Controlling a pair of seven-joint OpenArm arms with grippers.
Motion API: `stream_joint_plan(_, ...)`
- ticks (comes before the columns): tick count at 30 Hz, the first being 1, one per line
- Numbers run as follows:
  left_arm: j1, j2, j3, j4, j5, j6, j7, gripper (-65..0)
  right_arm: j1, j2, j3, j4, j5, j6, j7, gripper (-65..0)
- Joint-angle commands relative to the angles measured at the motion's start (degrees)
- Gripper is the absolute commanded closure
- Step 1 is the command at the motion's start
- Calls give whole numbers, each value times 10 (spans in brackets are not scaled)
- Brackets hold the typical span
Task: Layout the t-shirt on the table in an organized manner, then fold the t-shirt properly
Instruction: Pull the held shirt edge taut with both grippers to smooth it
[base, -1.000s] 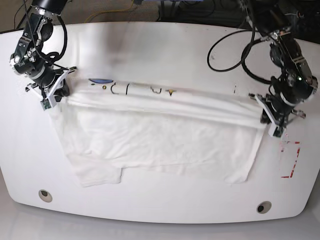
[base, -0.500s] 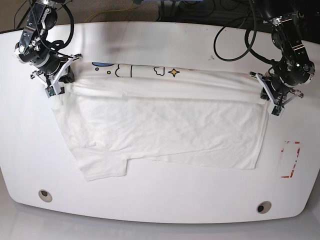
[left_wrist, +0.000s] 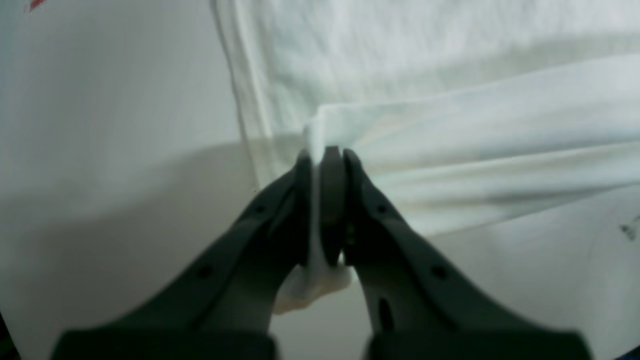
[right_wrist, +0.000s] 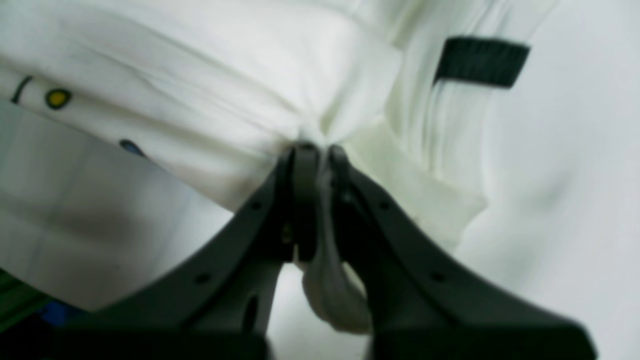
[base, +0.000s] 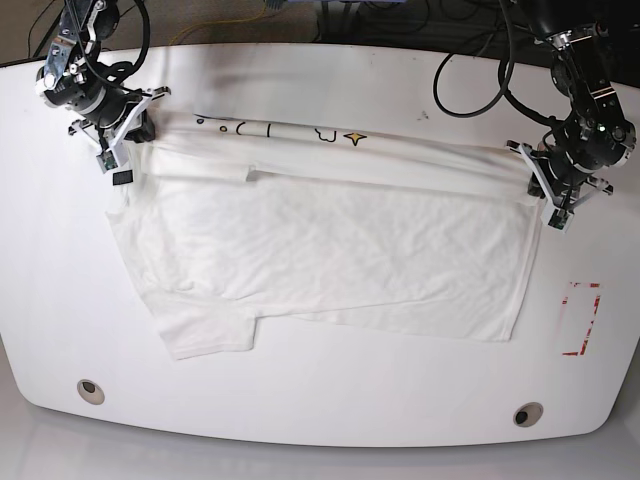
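Across the far half of the table (base: 320, 80) you have the t-shirt (base: 330, 250) stretched between both arms, plain side up, with a rolled band along its far edge showing bits of print: a yellow star (base: 351, 136) and dark outlines. Most of that print is folded under, so you cannot read it. One sleeve (base: 205, 335) lies flat at the near corner on the base view's left; the other sleeve is bunched up by the right gripper and hard to make out.

Your left gripper (base: 553, 205) is pinched tight on the shirt's far corner; in its wrist view the jaws are clamped together with a tuft of cloth squeezed out behind them. Your right gripper (base: 122, 160) is likewise clamped on a gather of fabric at the opposite far corner, with cloth bulging between the fingers (right_wrist: 300, 200). Both wrist views are soft and blurred, and a dark rectangular tab (right_wrist: 481, 61) on the cloth is too blurred to identify.

The tabletop is glossy white with rounded edges, two round grommet holes (base: 90, 390) near the front, and a red dashed rectangle (base: 582, 318) just beyond the shirt's hem side. Behind the table you see only dark floor and tangled cables (base: 470, 75), cut off by the frame.
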Motion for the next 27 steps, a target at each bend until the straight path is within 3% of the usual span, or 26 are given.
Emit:
stream_joint_plan(1,2,-9,-4,8,5,2,-6,0,-12,1,16,31,1,-3,7,-6)
stream_joint_plan(8,14,-9,-4,8,5,1,-6,0,-34,-26,23,63,1,-3,7,-6)
stream_joint_plan(27,16,-28,10,8,8,1,-5,0,-69,-31,22,63,0,-3,6,-8)
